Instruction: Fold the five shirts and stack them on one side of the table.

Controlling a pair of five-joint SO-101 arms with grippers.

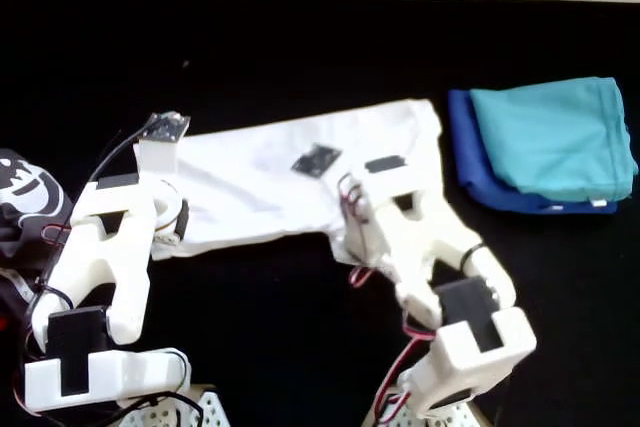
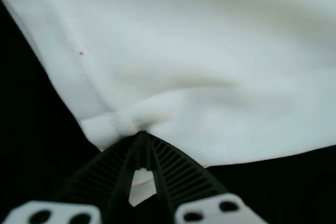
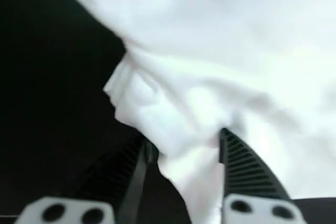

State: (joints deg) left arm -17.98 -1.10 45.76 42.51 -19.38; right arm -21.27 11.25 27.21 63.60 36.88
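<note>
As seen from the high view: white shirt (image 1: 260, 182) spread across the middle of the black table (image 1: 300, 47), long side running left to right. Left arm (image 1: 100, 247) bent over the shirt's left end; right arm (image 1: 430, 247) bent over its near edge, right of centre. On the far right of the table, a folded teal shirt (image 1: 555, 137) lying on top of a folded blue shirt (image 1: 480, 182), the blue one showing along the left and near sides of the stack. Stack just beside the white shirt's right end, with a thin strip of table between. At the left edge, a crumpled black shirt (image 1: 25, 197) with a white print, close by the left arm.

From the left wrist view: left gripper (image 2: 142, 135) with jaws pressed together on the white shirt's hemmed edge, a small roll of cloth pinched right at the tips. Cloth spreading away smooth beyond the pinch, black table on either side.

From the right wrist view: right gripper (image 3: 186, 142) with jaws about half open and closing around a thick bunch of the white shirt. Fabric puckered and folded around the grip, some hanging down between the jaws. Black table to one side.
</note>
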